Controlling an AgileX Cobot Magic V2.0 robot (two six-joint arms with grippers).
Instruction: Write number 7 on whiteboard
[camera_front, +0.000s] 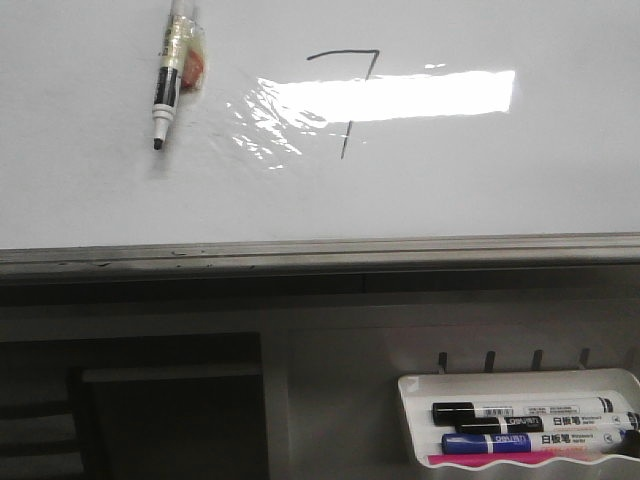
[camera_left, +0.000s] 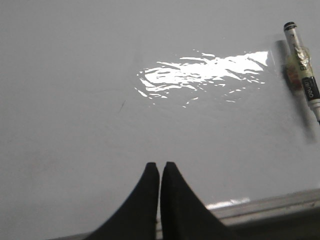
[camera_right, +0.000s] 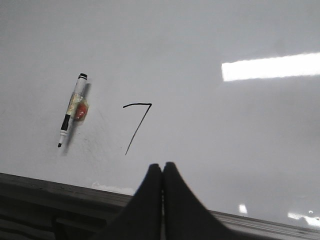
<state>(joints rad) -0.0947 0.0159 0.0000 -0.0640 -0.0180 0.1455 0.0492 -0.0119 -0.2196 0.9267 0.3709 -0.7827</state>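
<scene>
Ink of the number 7 (camera_front: 345, 98) sits mid-whiteboard (camera_front: 500, 180), smudge-prone on that slick rigid surface, beside a light marker (camera_front: 168, 80) best gripped mid-barrel; left tool (camera_left: 160, 167) and right tool (camera_right: 162, 167) closed, empty.

Left gripper (camera_left: 160, 172): seen in the left wrist view only; the two dark jaws are closed, tips almost touching, nothing between them.
Right gripper (camera_right: 162, 172): seen in the right wrist view only; jaws pressed together, empty.
Arms: neither one shows in the front view.
</scene>
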